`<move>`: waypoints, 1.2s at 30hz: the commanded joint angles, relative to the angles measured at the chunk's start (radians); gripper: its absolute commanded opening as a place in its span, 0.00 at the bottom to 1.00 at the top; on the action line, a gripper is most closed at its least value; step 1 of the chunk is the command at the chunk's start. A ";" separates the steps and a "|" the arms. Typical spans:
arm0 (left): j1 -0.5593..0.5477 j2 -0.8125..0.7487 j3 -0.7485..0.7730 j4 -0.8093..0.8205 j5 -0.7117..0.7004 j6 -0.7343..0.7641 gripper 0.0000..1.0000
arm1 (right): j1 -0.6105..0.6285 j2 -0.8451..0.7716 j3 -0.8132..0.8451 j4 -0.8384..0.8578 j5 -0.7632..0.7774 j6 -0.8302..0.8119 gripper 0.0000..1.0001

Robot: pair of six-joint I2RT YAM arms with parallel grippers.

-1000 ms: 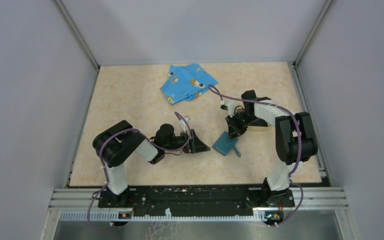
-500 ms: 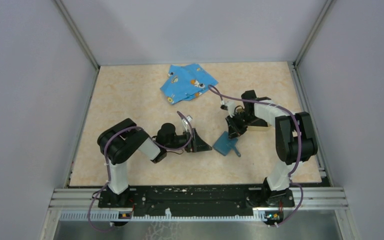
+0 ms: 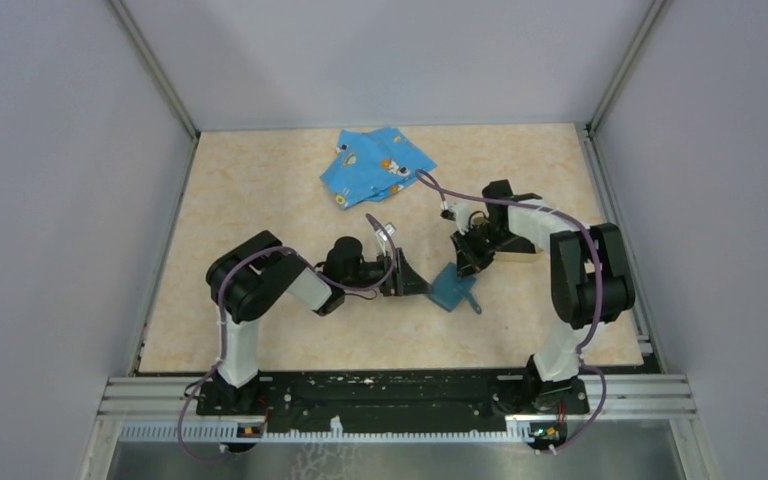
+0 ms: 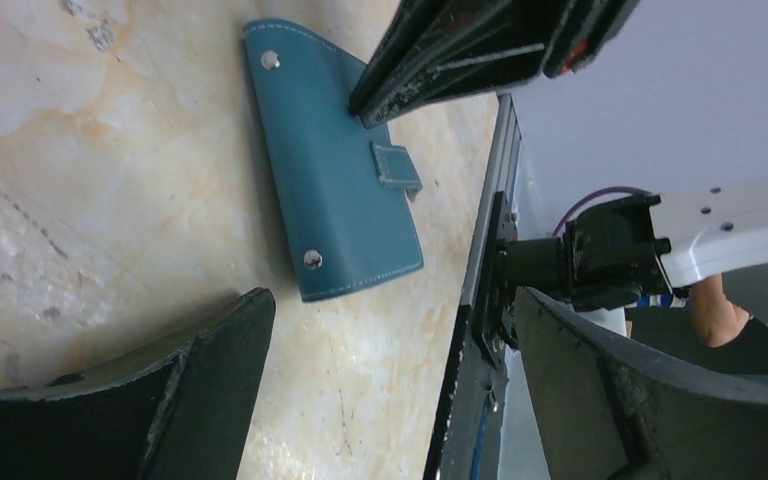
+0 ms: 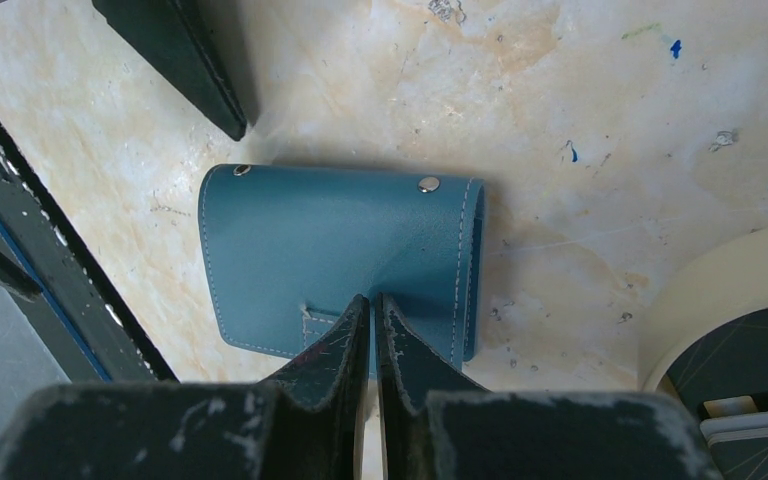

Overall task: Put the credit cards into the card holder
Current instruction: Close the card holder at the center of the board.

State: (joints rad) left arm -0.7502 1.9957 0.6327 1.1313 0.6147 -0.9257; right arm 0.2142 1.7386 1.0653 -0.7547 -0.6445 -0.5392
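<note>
Teal card holder [image 5: 340, 250] is shut. My narrow right hand [image 5: 372, 305] touches it, my left hand [image 4: 395, 305] is wide beside it. I think opening comes next.

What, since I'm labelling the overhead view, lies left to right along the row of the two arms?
Left arm's elbow → left gripper → card holder → right arm's black upright link. The right gripper overlaps the card holder, so it is left out.
</note>
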 commanded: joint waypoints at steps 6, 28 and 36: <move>-0.031 0.095 0.110 -0.395 -0.096 0.084 0.93 | 0.017 0.019 0.032 -0.021 0.014 -0.025 0.07; -0.101 0.136 0.160 -0.410 -0.184 0.098 0.08 | 0.027 -0.009 0.050 -0.060 -0.075 -0.064 0.07; -0.102 -0.139 0.055 -0.539 -0.366 0.332 0.00 | -0.013 -0.211 0.065 -0.103 -0.266 -0.144 0.27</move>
State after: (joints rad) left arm -0.8471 1.9625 0.7513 0.8371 0.4156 -0.8242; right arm 0.2249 1.6871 1.0821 -0.8413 -0.7620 -0.6197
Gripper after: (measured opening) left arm 0.085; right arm 0.224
